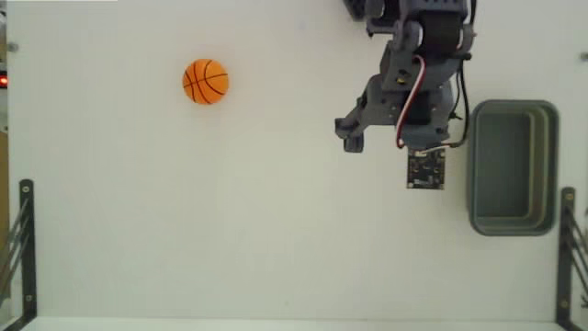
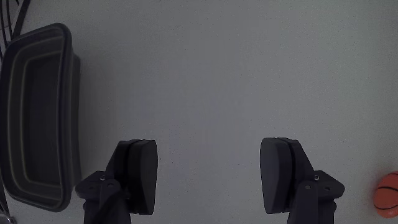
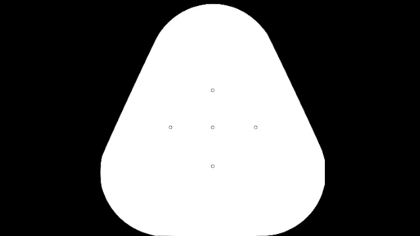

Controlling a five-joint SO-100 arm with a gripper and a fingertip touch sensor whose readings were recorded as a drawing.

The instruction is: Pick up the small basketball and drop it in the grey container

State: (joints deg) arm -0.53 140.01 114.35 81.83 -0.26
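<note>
**Mia:** White counter (image 1: pixel 230 239) all around, seen from above in the fixed view. Where is the small basketball (image 1: pixel 205 82)?

**Ben:** It sits alone on the counter, up on the left side of that view. The grey container (image 1: pixel 553 165) is way over on the right. The arm is near the container, well apart from the ball.

**Mia:** Is anything in the container?

**Ben:** No, it looks hollow and bare inside.

**Mia:** What about the wrist view?

**Ben:** The hand (image 2: pixel 213 177) is spread wide, with only bare counter between its two dark fingers (image 2: pixel 139 174). It holds nothing. The grey container (image 2: pixel 69 124) is at the left edge, and the small basketball (image 2: pixel 387 191) just peeks in at the bottom right corner.

**Mia:** So how much is done?

**Ben:** I think nothing yet. The ball is not picked up. The hand has to go to the ball, grab it, carry it over and drop it in.
</note>
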